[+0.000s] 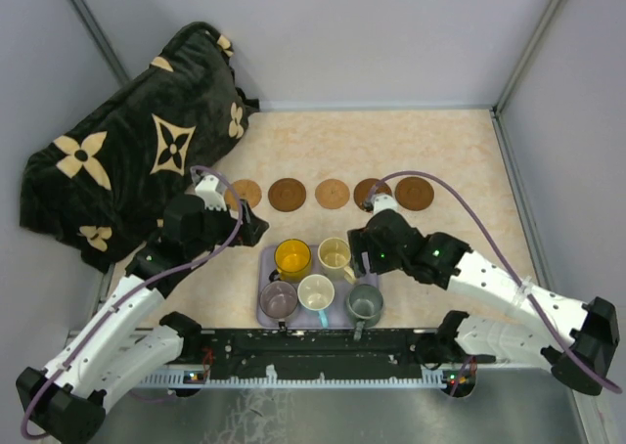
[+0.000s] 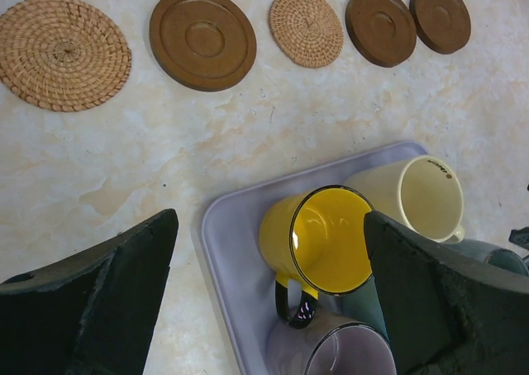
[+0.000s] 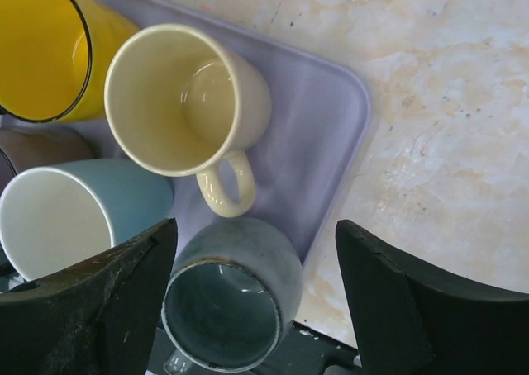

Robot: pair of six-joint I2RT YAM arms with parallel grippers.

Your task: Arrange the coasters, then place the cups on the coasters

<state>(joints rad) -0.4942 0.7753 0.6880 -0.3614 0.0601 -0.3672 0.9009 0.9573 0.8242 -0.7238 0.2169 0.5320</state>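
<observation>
- We see left gripper (image 2: 271, 226) spread wide, empty, near yellow mug (image 2: 318, 239).
- Right gripper (image 3: 256, 234) spread, gripping nothing, beside cream mug (image 3: 231, 296).
- Five cups (image 1: 316, 289) on tray (image 3: 314, 127); coasters (image 1: 333, 193) rowed beyond it.

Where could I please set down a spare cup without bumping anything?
Bare table lies beyond the coasters, toward the back wall; a narrower strip runs between coasters and lavender tray. The tray itself is crowded with five mugs.

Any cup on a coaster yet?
No, all five coasters lie bare in a row, while the cups are grouped at the lavender tray.
</observation>
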